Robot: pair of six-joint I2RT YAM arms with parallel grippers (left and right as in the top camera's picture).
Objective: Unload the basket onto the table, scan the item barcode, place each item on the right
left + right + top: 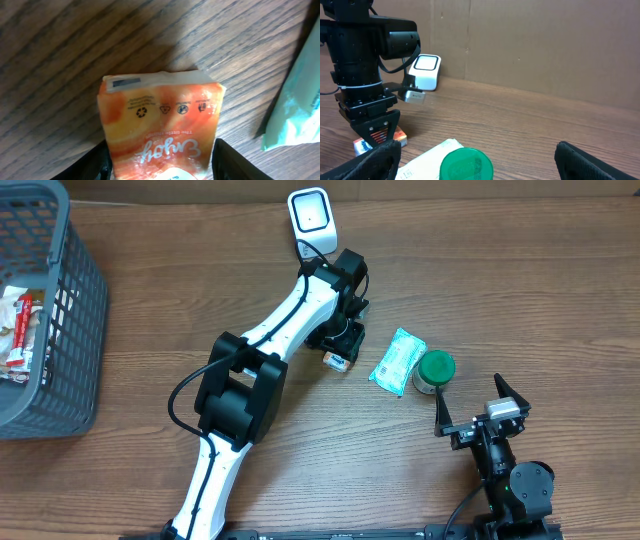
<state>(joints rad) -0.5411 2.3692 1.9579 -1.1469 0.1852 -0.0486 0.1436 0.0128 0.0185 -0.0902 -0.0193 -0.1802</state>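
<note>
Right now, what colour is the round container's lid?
The lid is green, clearest in the right wrist view.

A green-lidded jar (435, 368) stands upright on the wooden table (520, 290). Just beside the jar, on its left, 1 pale teal packet (397, 361) lies flat, printed label up. Far left of the jar sits a grey mesh basket (82, 310) holding red-and-white wrappers (18, 330). Behind the jar rises a brown cardboard wall (545, 45).
</note>
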